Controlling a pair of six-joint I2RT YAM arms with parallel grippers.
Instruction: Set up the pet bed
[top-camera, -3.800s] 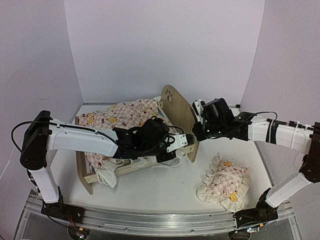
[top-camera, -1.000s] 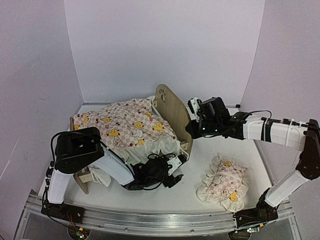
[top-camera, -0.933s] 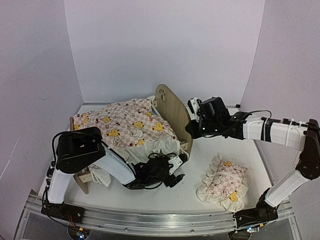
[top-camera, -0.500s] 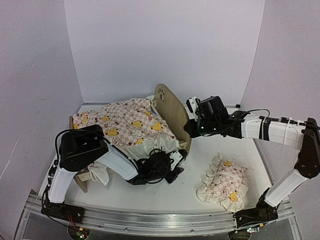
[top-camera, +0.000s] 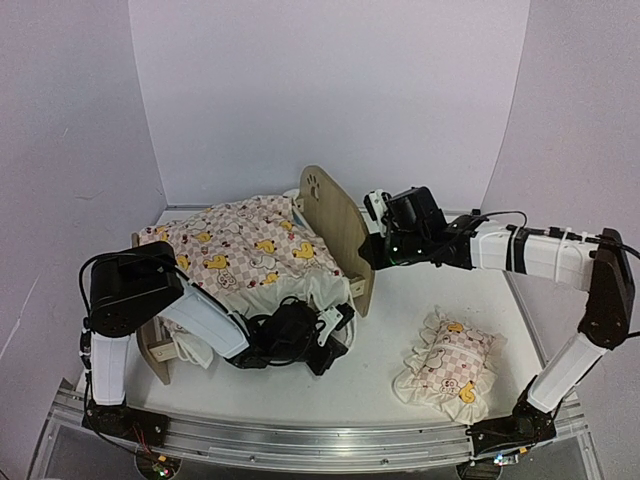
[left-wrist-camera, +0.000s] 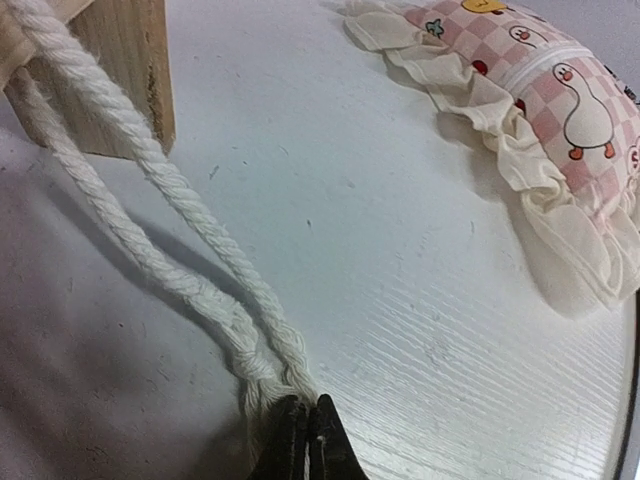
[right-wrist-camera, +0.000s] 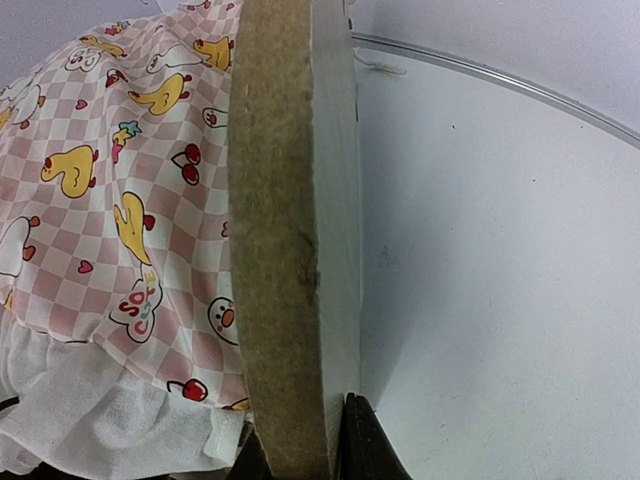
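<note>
One light-wood pet bed, its rounded headboard paw-cut, stands centre-left on the white table. One frilled duck-print quilt covers it. One matching frilled pillow lies apart to the right, with open tabletop between. My left gripper sits low at the bed's near side, and my right gripper is at the headboard.

Left wrist: jaws pinched closed on one white twisted rope running from a wooden leg.

Right wrist: my fingers clamp the headboard's edge.
</note>
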